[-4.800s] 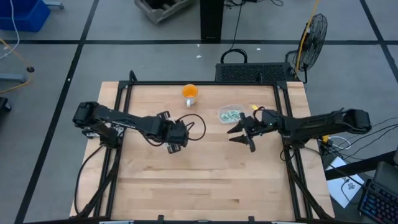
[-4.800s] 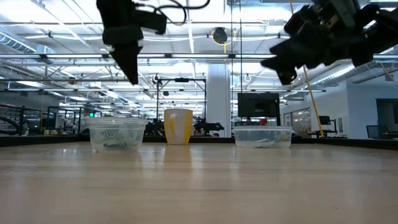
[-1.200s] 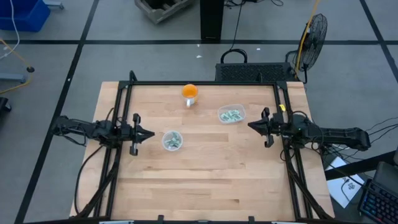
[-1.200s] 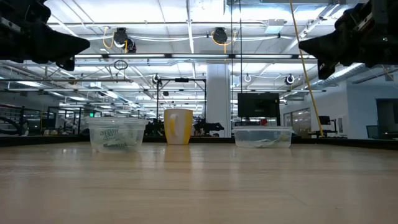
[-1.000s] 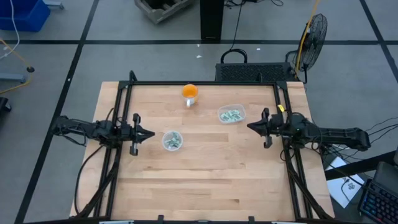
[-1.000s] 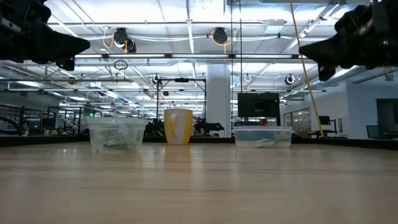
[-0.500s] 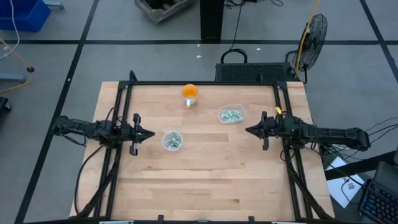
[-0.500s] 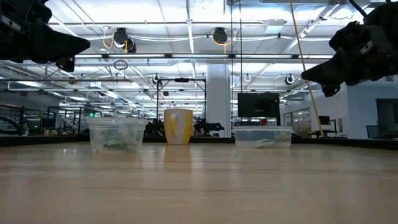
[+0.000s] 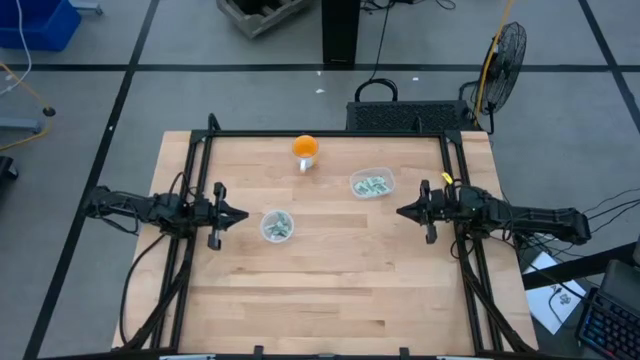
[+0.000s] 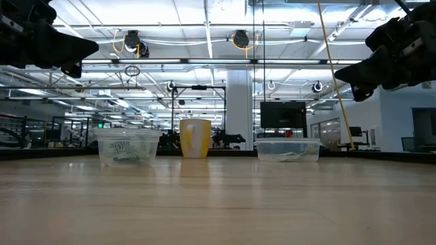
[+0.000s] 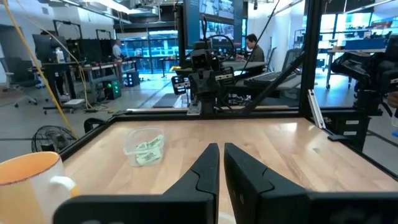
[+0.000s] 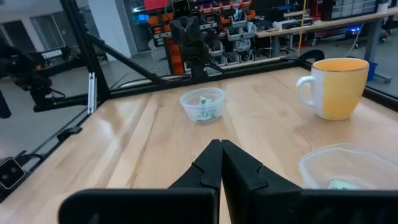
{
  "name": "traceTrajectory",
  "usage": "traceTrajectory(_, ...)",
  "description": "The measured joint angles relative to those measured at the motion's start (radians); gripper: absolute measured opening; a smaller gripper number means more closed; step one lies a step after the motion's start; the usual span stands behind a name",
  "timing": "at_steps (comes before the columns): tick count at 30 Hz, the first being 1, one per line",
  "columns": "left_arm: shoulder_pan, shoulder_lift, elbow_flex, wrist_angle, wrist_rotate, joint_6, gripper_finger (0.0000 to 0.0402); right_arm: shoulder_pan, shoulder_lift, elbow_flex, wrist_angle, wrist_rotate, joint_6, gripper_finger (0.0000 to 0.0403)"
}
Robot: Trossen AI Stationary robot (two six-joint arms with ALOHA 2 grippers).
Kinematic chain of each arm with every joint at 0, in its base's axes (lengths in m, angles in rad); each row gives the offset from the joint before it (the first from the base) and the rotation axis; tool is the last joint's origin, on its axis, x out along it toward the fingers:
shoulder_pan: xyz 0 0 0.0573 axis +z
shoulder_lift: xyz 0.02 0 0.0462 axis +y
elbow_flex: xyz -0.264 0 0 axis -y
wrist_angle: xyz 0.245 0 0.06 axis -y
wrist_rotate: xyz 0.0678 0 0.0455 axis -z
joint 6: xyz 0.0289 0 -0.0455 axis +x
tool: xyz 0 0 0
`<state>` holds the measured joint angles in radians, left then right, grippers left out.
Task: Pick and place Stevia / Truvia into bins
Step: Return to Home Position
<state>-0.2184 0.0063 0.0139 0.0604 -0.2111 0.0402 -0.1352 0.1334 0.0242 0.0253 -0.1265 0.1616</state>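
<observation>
Wooden table (image 9: pixel 320 290), left gripper (image 9: pixel 244 214) and right gripper (image 9: pixel 399 212) stretched level at opposite edges, fingers (image 12: pixel 208 163) pressed together.

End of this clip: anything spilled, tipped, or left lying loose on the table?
Nothing stands out. Sachets sit inside the round cup and the rectangular bin, none loose on the table. The orange mug stands upright. The left gripper and right gripper are parked at the table's sides, jaws shut.
</observation>
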Motion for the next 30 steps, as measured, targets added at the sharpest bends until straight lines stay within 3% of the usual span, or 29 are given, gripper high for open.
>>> traceTrajectory(8, 0.000, 0.000, 0.000, 0.001, 0.000, 0.000, 0.0031, 0.000, -0.002, 0.000, -0.007, 0.002, 0.035, 0.0000)
traceTrajectory(12, 0.000, 0.000, 0.000, 0.001, 0.000, 0.000, 0.0031, -0.001, 0.003, 0.000, -0.011, 0.057, 0.036, 0.0000)
traceTrajectory(30, 0.000, 0.000, 0.000, 0.000, 0.000, 0.000, 0.0031, 0.000, 0.005, 0.000, 0.065, 0.046, 0.035, 0.0000)
